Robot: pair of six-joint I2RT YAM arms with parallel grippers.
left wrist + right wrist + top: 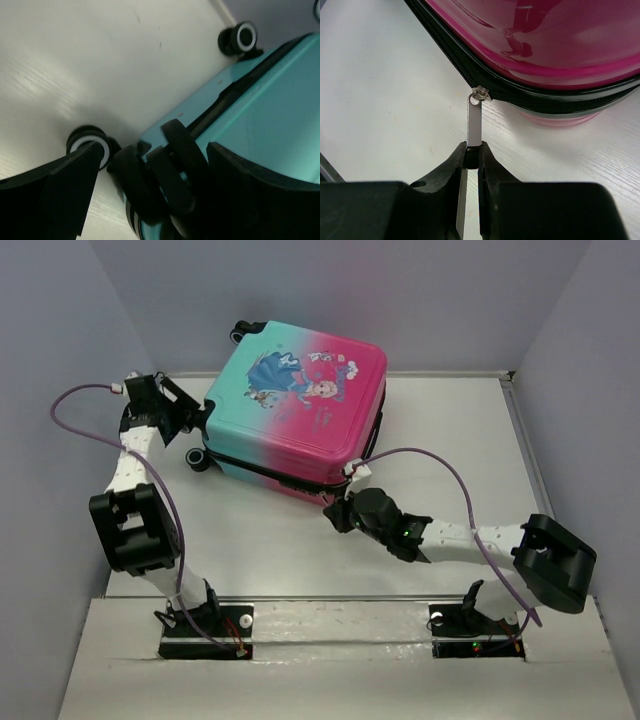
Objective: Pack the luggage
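On the left, our left gripper (188, 425) has its jaws spread wide at the teal, wheeled end of the luggage (300, 410), which lies flat on the table (450, 440). To the right, our right gripper (472, 152) pinches the zipper pull (475, 122) at the pink edge.

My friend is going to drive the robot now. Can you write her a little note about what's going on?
Left gripper: open, at the teal end of the luggage, fingers either side of a wheel, gripping nothing.
Right gripper: shut on the zipper pull at the pink near edge.
Luggage: flat on the table, picture side up.
Done: lid down.
Left: run the zipper round; how much is zipped is unclear.
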